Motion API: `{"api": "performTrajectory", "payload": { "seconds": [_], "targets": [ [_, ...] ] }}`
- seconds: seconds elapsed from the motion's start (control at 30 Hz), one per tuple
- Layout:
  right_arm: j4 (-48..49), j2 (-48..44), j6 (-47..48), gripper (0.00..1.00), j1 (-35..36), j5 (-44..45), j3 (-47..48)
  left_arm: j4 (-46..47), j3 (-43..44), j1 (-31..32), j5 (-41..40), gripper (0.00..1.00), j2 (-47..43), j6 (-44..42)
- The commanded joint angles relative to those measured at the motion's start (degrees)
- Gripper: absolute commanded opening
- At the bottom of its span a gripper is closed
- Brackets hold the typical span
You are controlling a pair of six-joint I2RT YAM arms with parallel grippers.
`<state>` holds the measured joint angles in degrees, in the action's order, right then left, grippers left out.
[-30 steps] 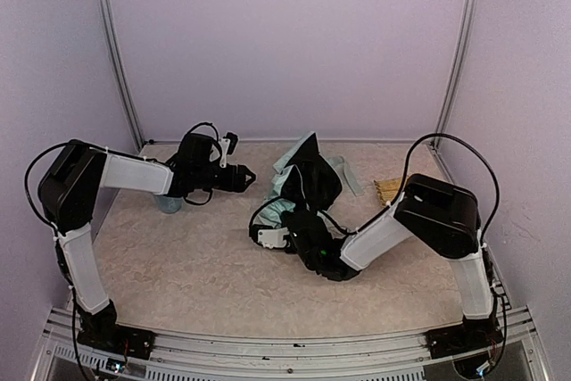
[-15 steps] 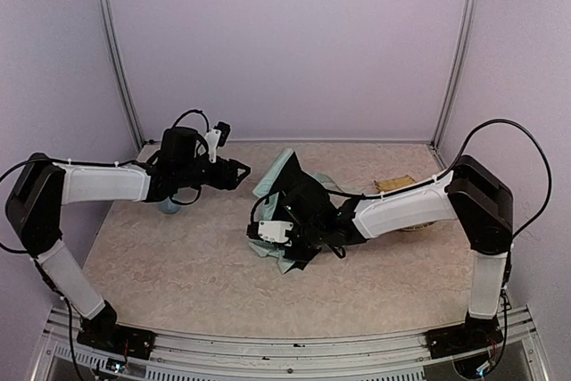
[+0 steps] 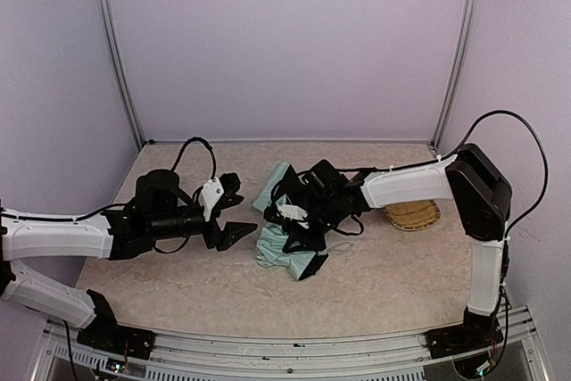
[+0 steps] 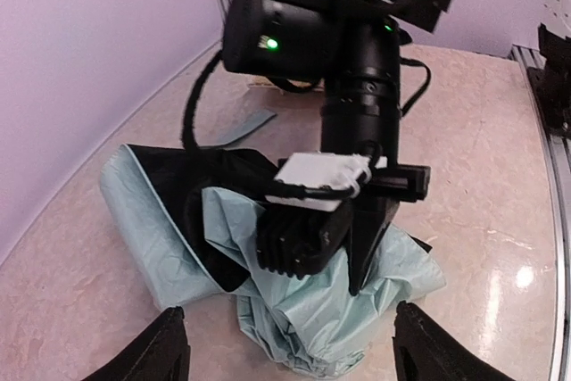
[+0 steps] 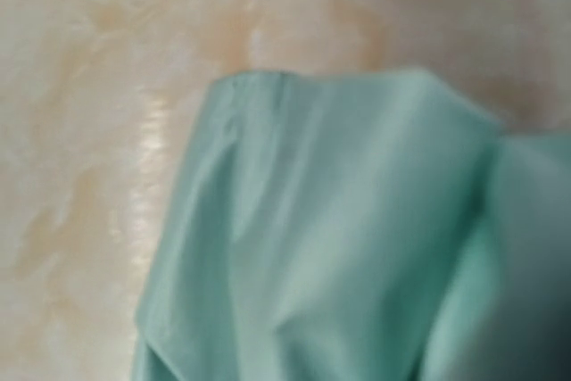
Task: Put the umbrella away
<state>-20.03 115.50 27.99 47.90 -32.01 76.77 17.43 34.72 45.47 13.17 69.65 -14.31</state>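
Note:
The umbrella [image 3: 272,245] is a crumpled heap of pale mint fabric with black underside showing, lying mid-table. My right gripper [image 3: 300,236] comes in from the right and presses down into the heap; its fingers are buried in the folds, closed on the fabric [image 4: 330,310]. The right wrist view is filled by blurred mint fabric [image 5: 339,238], with no fingers visible. My left gripper [image 3: 239,211] hovers well above the table just left of the heap, pointing at it, open; its two dark fingertips [image 4: 169,350] frame the umbrella without touching it.
A woven straw tray [image 3: 412,217] sits at the right, behind the right forearm. Purple walls close the back and both sides. The right arm's cables [image 3: 343,186] loop over the umbrella's far side.
My left arm has swung from the back left up and forward to the umbrella's left side. The right gripper has moved a little toward the front, and the umbrella has shifted toward the front and bunched tighter.

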Motion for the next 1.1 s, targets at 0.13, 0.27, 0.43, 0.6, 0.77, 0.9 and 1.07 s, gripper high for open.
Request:
{"api": "performTrajectory", "payload": {
  "seconds": [0.13, 0.27, 0.43, 0.6, 0.77, 0.9, 1.07],
  "targets": [
    [-7.9, 1.5, -2.6, 0.36, -1.5, -8.7, 0.0, 9.8, 0.5, 1.4, 6.4, 0.83, 14.9, -6.5],
    [-6.3, -0.9, -3.6, 0.42, -2.6, -11.5, -0.3, 9.1, 4.4, 0.6, 5.7, 0.82, 22.9, -6.6],
    [-1.7, -5.6, -5.9, 0.43, -4.0, -15.6, -3.2, 10.7, 6.5, -1.4, 13.0, 0.76, 26.1, -3.3],
    [4.6, -9.8, -9.5, 0.46, -5.3, -18.3, -6.1, 10.8, 9.7, -2.8, 17.5, 0.69, 29.9, 0.6],
    [7.2, -14.0, -12.3, 0.52, -7.1, -21.1, -9.3, 10.7, 11.1, -4.1, 19.3, 0.68, 32.0, 2.8],
    [13.5, -17.8, -20.5, 0.58, -9.5, -17.6, -12.7, 10.7, 11.2, -4.3, 19.6, 0.68, 31.7, 3.0],
    [19.0, -16.7, -35.5, 0.58, -9.9, -5.1, -9.5, 11.7, 10.9, -4.3, 18.8, 0.65, 31.4, 3.6]
  ]
}}
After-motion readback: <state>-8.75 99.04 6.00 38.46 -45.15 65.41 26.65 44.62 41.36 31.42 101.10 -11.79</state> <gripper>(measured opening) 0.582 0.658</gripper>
